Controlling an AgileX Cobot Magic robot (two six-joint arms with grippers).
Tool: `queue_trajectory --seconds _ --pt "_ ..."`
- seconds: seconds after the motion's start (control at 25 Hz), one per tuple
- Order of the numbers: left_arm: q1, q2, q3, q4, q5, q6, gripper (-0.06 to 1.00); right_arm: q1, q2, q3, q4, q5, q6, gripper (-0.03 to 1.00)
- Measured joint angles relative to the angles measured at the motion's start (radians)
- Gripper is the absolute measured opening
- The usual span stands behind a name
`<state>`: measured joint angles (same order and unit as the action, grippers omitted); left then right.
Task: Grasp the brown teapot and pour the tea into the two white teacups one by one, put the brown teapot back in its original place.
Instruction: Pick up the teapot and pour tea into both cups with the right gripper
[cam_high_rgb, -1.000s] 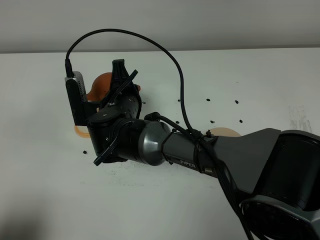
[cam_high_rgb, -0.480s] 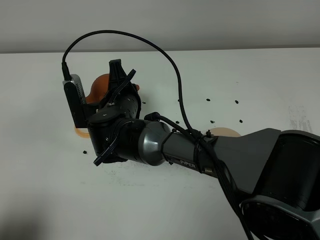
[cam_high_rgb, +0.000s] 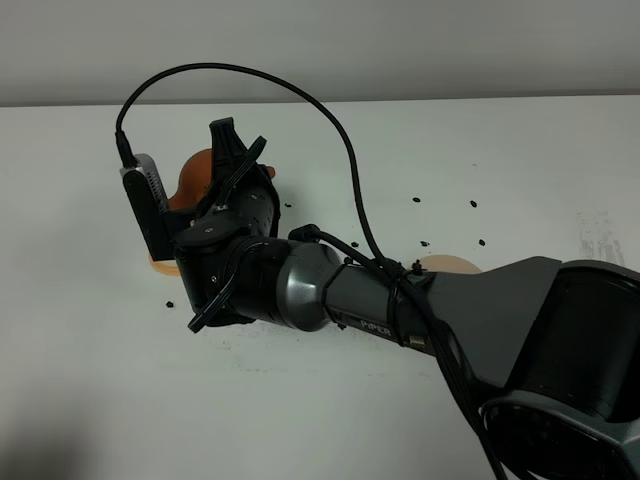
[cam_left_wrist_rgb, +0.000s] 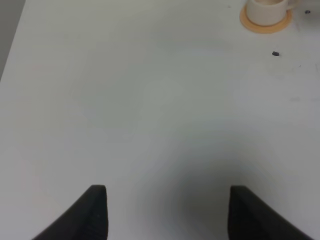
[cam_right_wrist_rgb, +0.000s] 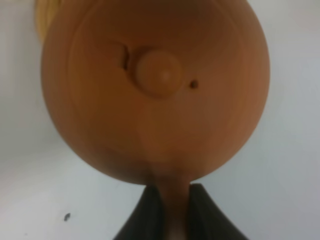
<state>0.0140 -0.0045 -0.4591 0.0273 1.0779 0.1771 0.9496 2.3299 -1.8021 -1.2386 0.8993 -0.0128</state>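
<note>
As right tool (cam_right_wrist_rgb: 170, 200), clamped on brown teapot (cam_right_wrist_rgb: 150, 115) handle, shifts toward 10 o'clock, wrist rolls further; pour probably under way; left tool (cam_left_wrist_rgb: 165, 212) agape, empty.

Matt clay teapot (cam_right_wrist_rgb: 155, 125), smooth white table (cam_left_wrist_rgb: 150, 100)

We have one camera mounted high off the arms, looking down and across the white table (cam_high_rgb: 90, 380) toward its far edge, with the right arm (cam_high_rgb: 400, 300) filling the near right of that view. From the left wrist we look steeply down on bare tabletop past the left gripper (cam_left_wrist_rgb: 167, 192), and a white teacup (cam_left_wrist_rgb: 267, 9) is just caught at the frame's edge. From the right wrist we sit very close, facing the top of the brown teapot (cam_right_wrist_rgb: 150, 100) past the right gripper (cam_right_wrist_rgb: 175, 205). The high and right wrist views share that teapot; whether the high view also takes in the teacup we cannot tell.
</note>
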Motion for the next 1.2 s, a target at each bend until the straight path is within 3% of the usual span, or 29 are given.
queue_trajectory --seconds 1.2 --pt "0.0 0.0 0.0 0.0 0.0 0.0 0.5 0.0 0.019 0.0 -0.112 -0.024 -0.004 0.09"
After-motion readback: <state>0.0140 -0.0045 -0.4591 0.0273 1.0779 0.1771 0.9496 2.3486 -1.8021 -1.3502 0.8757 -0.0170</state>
